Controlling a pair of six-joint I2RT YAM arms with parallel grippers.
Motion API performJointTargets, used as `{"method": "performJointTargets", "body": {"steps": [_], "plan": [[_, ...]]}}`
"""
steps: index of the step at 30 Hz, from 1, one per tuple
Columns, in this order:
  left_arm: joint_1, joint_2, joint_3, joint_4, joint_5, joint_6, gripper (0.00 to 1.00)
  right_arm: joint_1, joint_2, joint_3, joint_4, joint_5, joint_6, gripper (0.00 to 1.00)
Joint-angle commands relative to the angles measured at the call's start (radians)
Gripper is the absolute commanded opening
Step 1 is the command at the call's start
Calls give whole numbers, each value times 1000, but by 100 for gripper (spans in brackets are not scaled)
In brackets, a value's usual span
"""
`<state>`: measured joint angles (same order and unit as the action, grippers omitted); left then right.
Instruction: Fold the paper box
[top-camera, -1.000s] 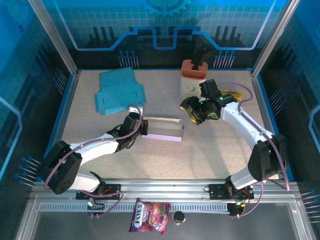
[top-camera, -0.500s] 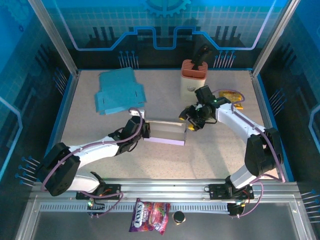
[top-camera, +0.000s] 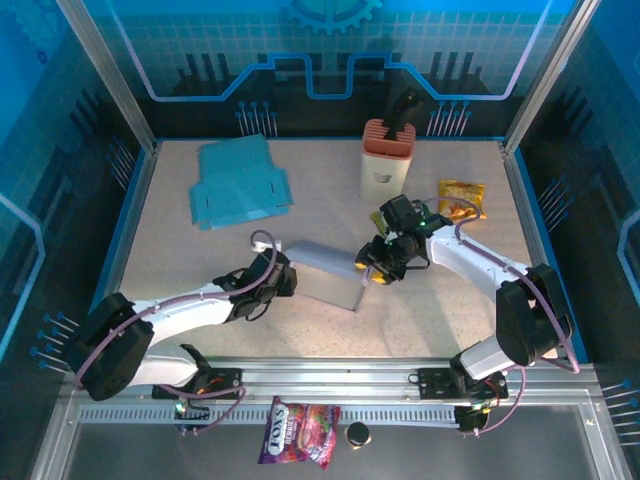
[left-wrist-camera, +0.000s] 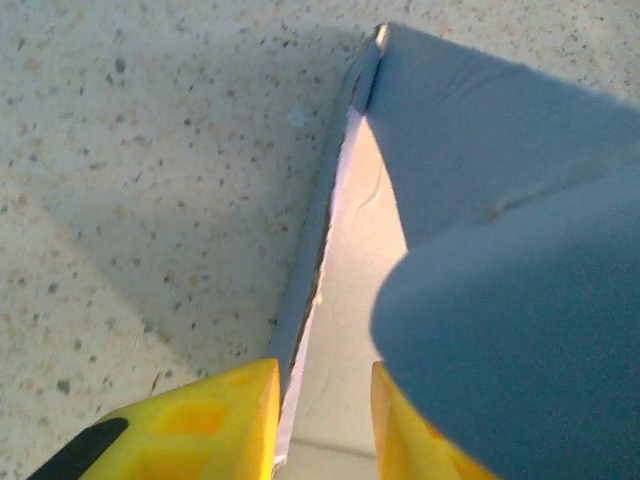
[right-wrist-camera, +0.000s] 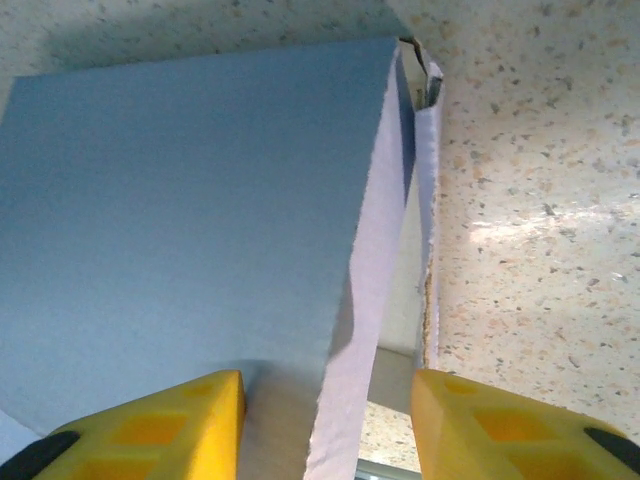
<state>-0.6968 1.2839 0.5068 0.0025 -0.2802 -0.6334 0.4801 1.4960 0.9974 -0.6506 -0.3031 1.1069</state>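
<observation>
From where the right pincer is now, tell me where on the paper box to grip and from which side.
Grip the thin free edge of the raised flap at the right end of the paper box, coming from the right with the right pincer. The card stands edge-on between its open fingers, so one finger each side should probably pinch it.

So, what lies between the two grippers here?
The half-folded pale purple paper box, in the top view: left gripper at its left end, right gripper at its right end.

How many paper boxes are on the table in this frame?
2. A flat blue paper box lies at the back left; a partly folded lilac-grey paper box sits mid-table. None appears hidden.
</observation>
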Motion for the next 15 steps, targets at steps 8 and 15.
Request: {"method": "performJointTargets", "body": {"steps": [8, 15], "plan": [[-10, -217, 84, -361, 26, -139, 47, 16, -33, -25, 8, 49, 1, 58], [23, -342, 293, -689, 91, -173, 66, 16, -37, -41, 31, 45, -30, 68]]}}
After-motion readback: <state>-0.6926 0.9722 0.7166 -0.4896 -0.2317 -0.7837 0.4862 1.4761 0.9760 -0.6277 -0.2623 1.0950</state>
